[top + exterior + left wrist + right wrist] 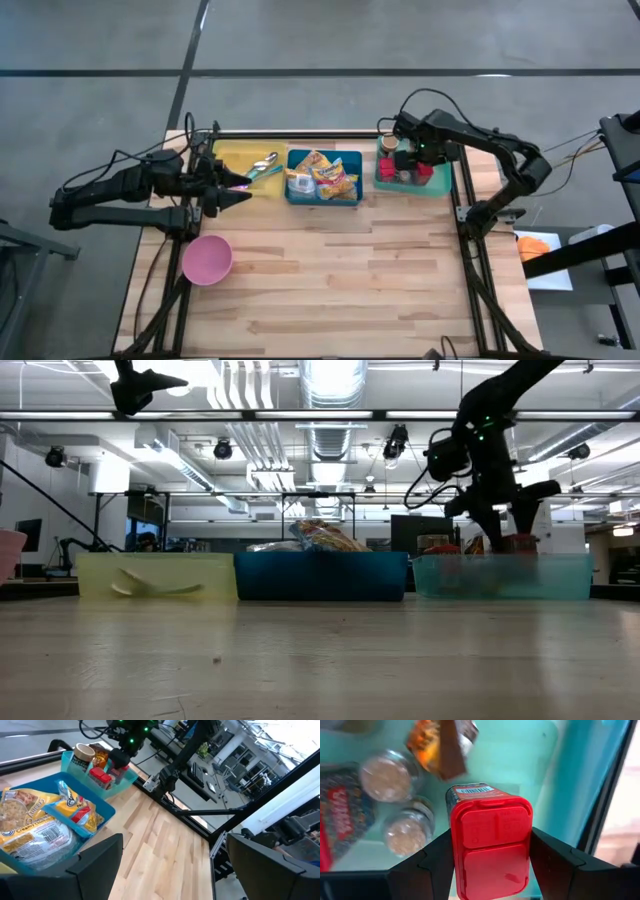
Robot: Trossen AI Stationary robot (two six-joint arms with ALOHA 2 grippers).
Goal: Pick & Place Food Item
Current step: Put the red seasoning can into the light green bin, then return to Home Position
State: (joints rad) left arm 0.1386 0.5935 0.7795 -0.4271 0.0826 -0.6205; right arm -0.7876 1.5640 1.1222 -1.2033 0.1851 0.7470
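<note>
Two fingers of the right gripper (491,857) clamp a red-capped spice container (490,842) over the teal bin (441,186); rigid, light, likely slick plastic, best held by its flat sides. Left gripper (243,191) waits open.

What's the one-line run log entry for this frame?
right gripper: shut on red-capped container, over teal bin | left gripper: open, empty, waiting over yellow bin | place: not yet done

The red-lidded spice container (491,845) sits upright between the jaws, both fingers touching its sides. It seems lifted (teal bin (530,750) below).
</note>
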